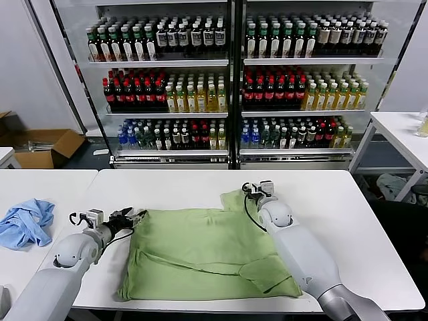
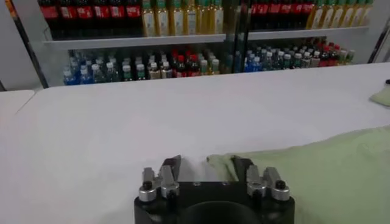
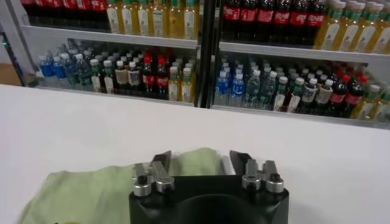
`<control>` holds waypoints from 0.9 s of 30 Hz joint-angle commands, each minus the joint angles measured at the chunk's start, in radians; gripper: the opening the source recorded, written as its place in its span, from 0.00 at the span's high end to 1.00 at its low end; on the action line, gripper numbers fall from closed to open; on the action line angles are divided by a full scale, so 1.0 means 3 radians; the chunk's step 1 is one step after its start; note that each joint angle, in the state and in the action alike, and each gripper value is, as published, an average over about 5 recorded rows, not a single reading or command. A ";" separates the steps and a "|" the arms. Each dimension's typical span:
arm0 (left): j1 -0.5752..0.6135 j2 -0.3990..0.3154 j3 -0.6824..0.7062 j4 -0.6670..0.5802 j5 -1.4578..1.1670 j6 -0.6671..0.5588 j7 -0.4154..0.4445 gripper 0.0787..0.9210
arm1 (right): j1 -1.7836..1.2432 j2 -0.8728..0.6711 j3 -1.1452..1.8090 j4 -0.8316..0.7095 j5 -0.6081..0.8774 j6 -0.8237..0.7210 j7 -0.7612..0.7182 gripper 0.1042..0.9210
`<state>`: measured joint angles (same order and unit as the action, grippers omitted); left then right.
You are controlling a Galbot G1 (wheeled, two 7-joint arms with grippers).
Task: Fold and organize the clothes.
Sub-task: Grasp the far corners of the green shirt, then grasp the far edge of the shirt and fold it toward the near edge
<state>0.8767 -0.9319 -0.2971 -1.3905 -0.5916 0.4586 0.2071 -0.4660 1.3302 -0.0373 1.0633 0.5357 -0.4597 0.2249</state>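
The light green shirt (image 1: 200, 251) lies flat on the white table (image 1: 334, 200), with a folded flap along its near right side. Its collar, buttons and chest print are hidden. My left gripper (image 1: 136, 217) is open at the shirt's far left corner. In the left wrist view (image 2: 207, 163) that corner (image 2: 220, 161) lies between the spread fingers. My right gripper (image 1: 253, 190) is open at the shirt's far right corner. In the right wrist view (image 3: 201, 159) the green cloth (image 3: 91, 189) reaches in between its fingers.
A light blue garment (image 1: 27, 224) lies crumpled on a separate table at the left. Glass-door coolers (image 1: 231, 80) full of bottles stand behind the table. A cardboard box (image 1: 43, 147) sits on the floor at the back left, and another white table (image 1: 401, 134) stands at the right.
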 commanded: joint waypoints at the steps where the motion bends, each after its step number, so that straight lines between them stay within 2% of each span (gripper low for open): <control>1: 0.0008 -0.0009 0.0007 0.0033 0.0017 -0.0034 0.0087 0.51 | 0.0002 0.0017 -0.0003 -0.0034 0.0017 -0.0005 -0.0007 0.52; 10: 0.0032 -0.0042 -0.0007 0.0009 0.0013 -0.0051 0.0080 0.82 | -0.0021 -0.0028 0.0019 0.0060 0.0016 0.0058 -0.0019 0.84; 14: 0.0085 -0.0037 -0.0089 -0.0096 -0.0057 -0.0088 0.0065 0.95 | -0.0077 -0.0108 0.0062 0.0318 0.0096 0.0101 -0.0015 0.96; 18: 0.0236 0.0004 -0.0241 -0.0325 -0.0252 -0.0122 0.0064 1.00 | -0.0210 -0.0248 0.0103 0.0816 0.0332 -0.0005 0.0059 1.00; 27: 0.0718 0.0063 -0.0496 -0.0720 -0.0323 -0.0254 0.0054 1.00 | -0.0836 -0.0643 0.0304 0.2029 0.0663 -0.0252 0.0222 1.00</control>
<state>0.9670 -0.9230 -0.3684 -1.4898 -0.6486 0.4133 0.2233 -0.5749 1.2284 0.0103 1.3562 0.6523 -0.4920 0.2630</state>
